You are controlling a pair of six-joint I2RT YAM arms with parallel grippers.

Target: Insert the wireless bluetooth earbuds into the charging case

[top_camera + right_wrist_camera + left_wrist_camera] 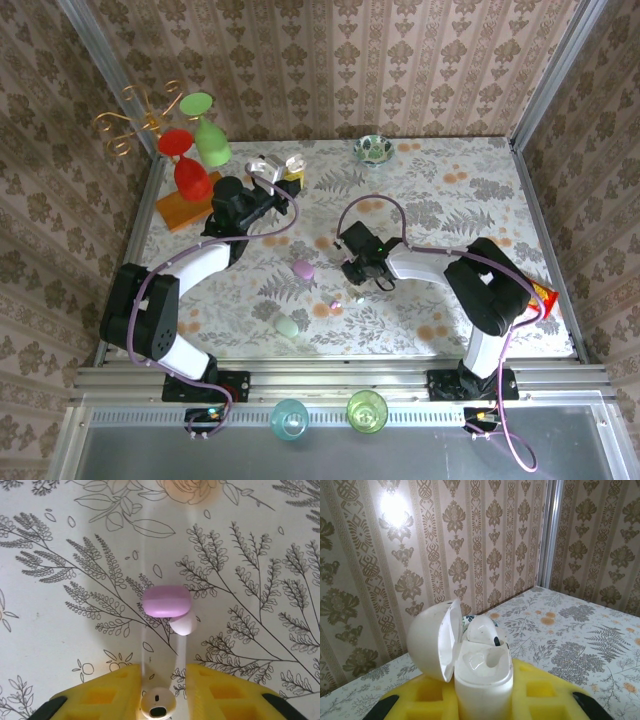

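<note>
The left gripper [483, 702] clenches the open charging case [482, 675]. Jaws of the right gripper [164, 687] straddle a white earbud [157, 706], grip uncertain; it should pinch squarely before lifting.

The left pincer [484, 700] clamps, right pincer [164, 670] gapes slightly.

Red glass [190, 175], green glass [210, 140] and patterned bowl [372, 149] are at the table's [480, 210] far side.

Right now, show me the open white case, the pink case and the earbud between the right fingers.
white case [484, 682]: left wrist view, lower body.
pink case [166, 601]: right wrist view, top face.
earbud [157, 703]: right wrist view, rounded head.
</note>
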